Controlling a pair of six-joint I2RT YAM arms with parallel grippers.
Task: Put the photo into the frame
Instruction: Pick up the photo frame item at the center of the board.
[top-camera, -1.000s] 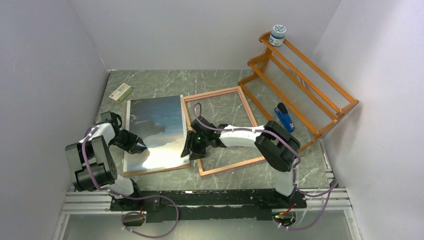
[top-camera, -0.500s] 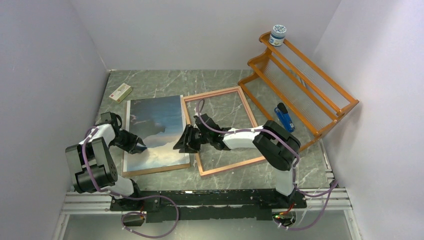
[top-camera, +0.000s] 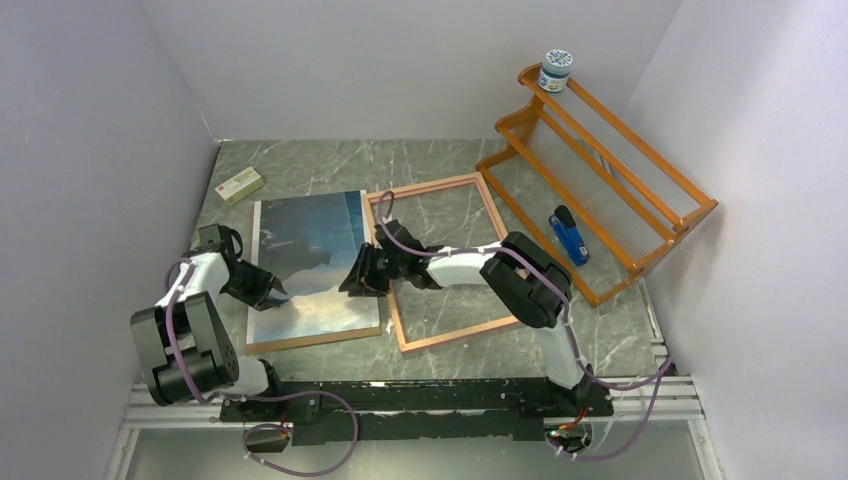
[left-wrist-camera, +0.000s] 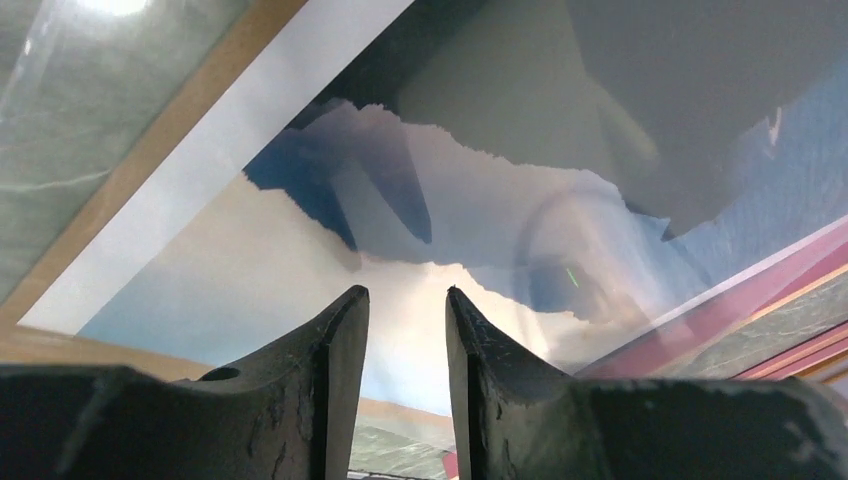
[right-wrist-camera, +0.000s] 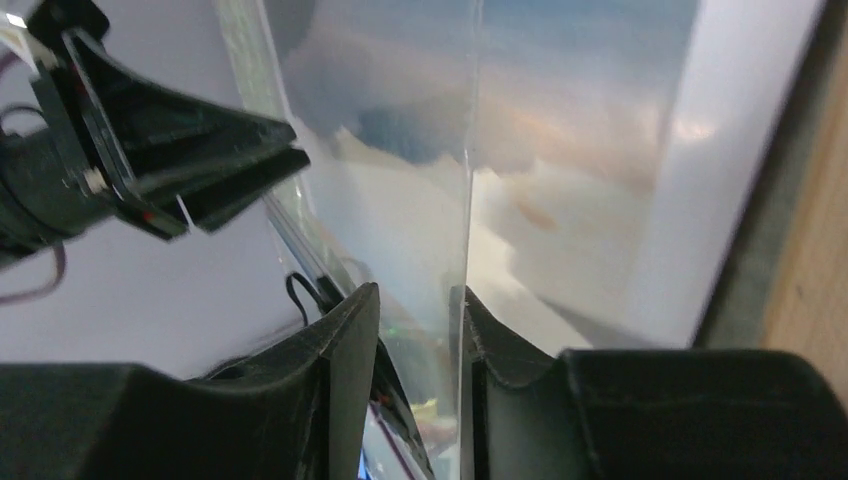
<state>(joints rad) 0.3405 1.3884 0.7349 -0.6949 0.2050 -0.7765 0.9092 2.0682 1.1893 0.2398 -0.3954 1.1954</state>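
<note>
The photo (top-camera: 310, 250) lies face up on a brown backing board (top-camera: 300, 342), left of the pinkish frame (top-camera: 460, 334). My left gripper (top-camera: 275, 292) hovers low over the photo's near left part. Its fingers stand a little apart with nothing between them in the left wrist view (left-wrist-camera: 407, 292), above the print (left-wrist-camera: 450, 220) and the frame's pink rail (left-wrist-camera: 780, 270). My right gripper (top-camera: 352, 280) is at the photo's right edge. In the right wrist view (right-wrist-camera: 415, 290) its fingers are slightly apart, with a thin glossy clear edge between them, over the print (right-wrist-camera: 570, 150).
An orange wooden rack (top-camera: 600, 170) stands at the back right with a jar (top-camera: 556, 70) on top. A blue stapler (top-camera: 570, 235) lies beside it. A small box (top-camera: 240, 184) lies at the back left. Walls close in on three sides.
My right gripper has moved left, from the frame's left rail onto the photo's right edge. The left gripper has barely shifted.
</note>
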